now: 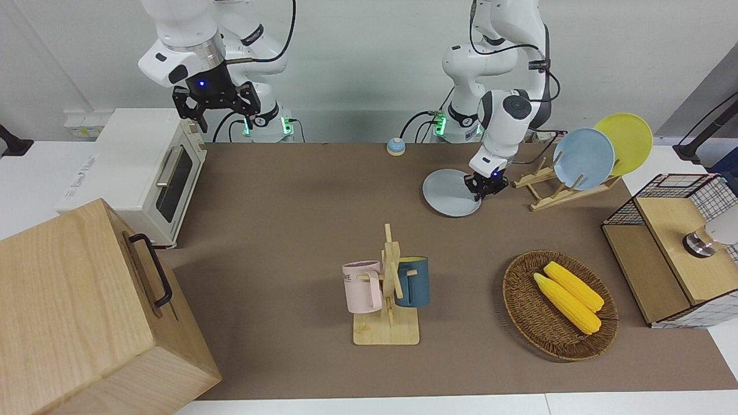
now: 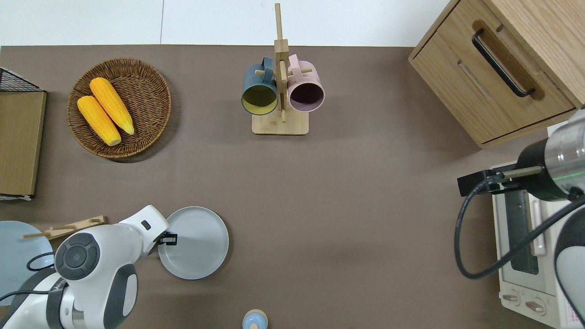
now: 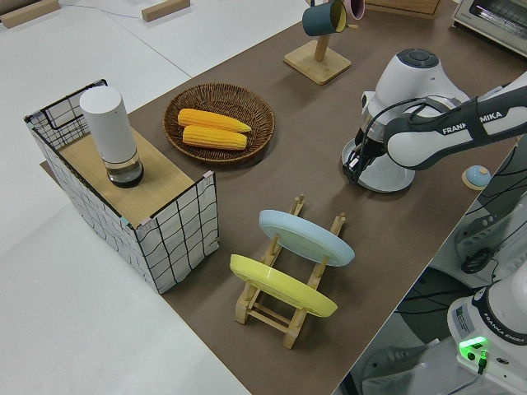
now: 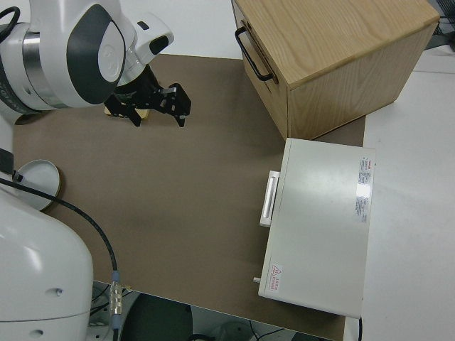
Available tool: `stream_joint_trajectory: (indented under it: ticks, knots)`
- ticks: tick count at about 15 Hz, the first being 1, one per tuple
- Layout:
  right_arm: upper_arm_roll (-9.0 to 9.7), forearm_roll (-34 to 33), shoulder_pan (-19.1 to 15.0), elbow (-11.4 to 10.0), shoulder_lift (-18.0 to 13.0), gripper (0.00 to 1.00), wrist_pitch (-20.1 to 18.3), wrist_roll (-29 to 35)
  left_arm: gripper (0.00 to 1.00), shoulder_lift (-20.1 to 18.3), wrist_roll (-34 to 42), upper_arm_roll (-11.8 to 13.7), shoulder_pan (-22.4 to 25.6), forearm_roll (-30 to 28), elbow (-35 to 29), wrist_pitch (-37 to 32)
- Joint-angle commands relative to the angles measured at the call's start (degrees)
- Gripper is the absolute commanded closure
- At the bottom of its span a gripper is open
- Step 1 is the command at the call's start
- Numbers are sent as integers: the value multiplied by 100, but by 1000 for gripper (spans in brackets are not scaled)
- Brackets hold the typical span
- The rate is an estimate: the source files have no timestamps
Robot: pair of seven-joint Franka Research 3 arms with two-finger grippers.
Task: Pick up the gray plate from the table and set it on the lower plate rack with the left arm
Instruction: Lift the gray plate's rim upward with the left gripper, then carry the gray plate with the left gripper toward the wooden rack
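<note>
Overhead view, from the left arm's end of the counter toward the right arm's. The plate rack [image 2: 64,227], a light-wood frame of slanted rails and pegs, stands just beside the left arm [image 2: 98,256], toward that arm's end of the counter [image 2: 347,205]; a light blue plate [image 2: 20,249] occupies one slot, and the side view shows a yellow plate [image 3: 280,285] in the slot next to it. The left gripper [image 2: 168,238] is low at the gray plate's edge. Whether its fingers have closed on the rim cannot be told from these views. The gray plate [image 2: 196,244] lies flat on the counter; nearly all of it extends from the fingers toward the right arm's end, so the rim section nearest the rack is the part at the fingers. Being round, the plate has no long axis; the governing relation is that the rack and the plate lie on opposite sides of the fingers. By judgement, the coming move calls for a secure grip on that near rim, then lifting and tipping the plate on edge and carrying it back toward the rack's free lower slots. The right arm [image 2: 548,178] is parked.
</note>
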Motion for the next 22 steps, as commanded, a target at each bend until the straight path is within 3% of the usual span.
stream_joint_trajectory:
  ticks: [1, 12, 17, 22]
  knots:
    - [33, 59, -56, 35, -14, 11, -82, 1, 1000, 17, -4, 90, -18, -29, 38, -74]
    - [33, 59, -56, 35, -14, 11, -82, 1, 1000, -256, -4, 195, -1, -55, 714, -1384]
    - [33, 59, -56, 35, -14, 13, -82, 1, 1000, -405, -4, 213, -10, -56, 811, -1560]
    - [33, 59, -56, 35, -23, 11, -82, -8, 1000, -484, -4, 274, -1, -56, 1504, -2587]
